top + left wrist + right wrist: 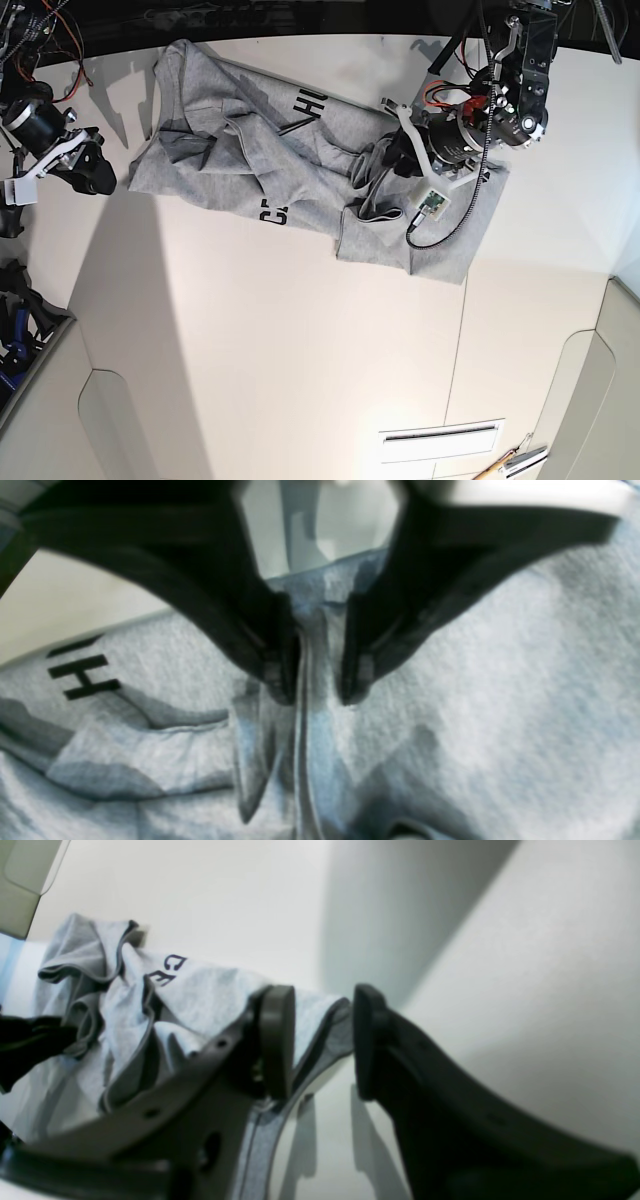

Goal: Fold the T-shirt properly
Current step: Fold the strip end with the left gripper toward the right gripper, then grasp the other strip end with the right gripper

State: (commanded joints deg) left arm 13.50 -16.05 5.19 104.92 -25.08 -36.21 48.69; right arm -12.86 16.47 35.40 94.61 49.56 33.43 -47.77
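Left gripper (315, 690) pinching 1 T-shirt (300, 160) ridge near bench (300, 350) far edge, right gripper (320, 1045) open, empty; lift slowly, keep fabric taut.

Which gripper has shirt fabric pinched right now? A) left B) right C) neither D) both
A: the left gripper has its jaws nearly closed on a raised ridge of the T-shirt, while the right gripper is open, with a clear gap and only the shirt's edge behind it.

T-shirt (300, 150) with black letters "HI", perhaps "CE" lower down
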